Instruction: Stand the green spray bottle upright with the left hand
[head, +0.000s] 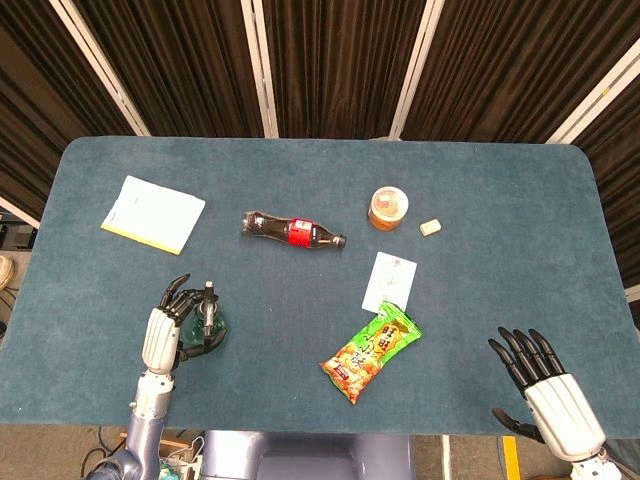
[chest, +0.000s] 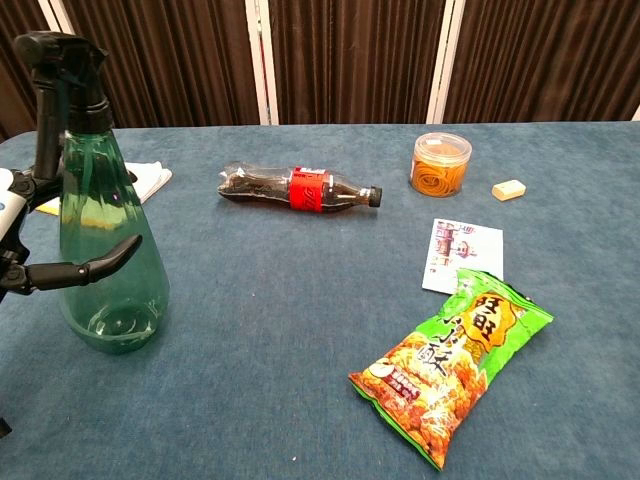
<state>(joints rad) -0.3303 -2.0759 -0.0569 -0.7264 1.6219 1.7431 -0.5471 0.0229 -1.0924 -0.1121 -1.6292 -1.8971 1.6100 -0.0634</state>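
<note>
The green spray bottle (chest: 100, 240) stands upright on the blue table, its black trigger head at the top left of the chest view. From the head view I look down on the bottle (head: 212, 322) near the table's front left. My left hand (head: 160, 336) wraps it from the left; one dark finger (chest: 85, 268) crosses the front of the bottle. My right hand (head: 545, 385) hangs at the lower right, over the table's front right corner, fingers spread and holding nothing.
A cola bottle (chest: 300, 188) lies on its side mid-table. A snack bag (chest: 455, 360), a white card (chest: 463, 255), an orange-filled jar (chest: 441, 164) and a small block (chest: 509, 189) sit to the right. A notepad (head: 153, 214) lies at the back left.
</note>
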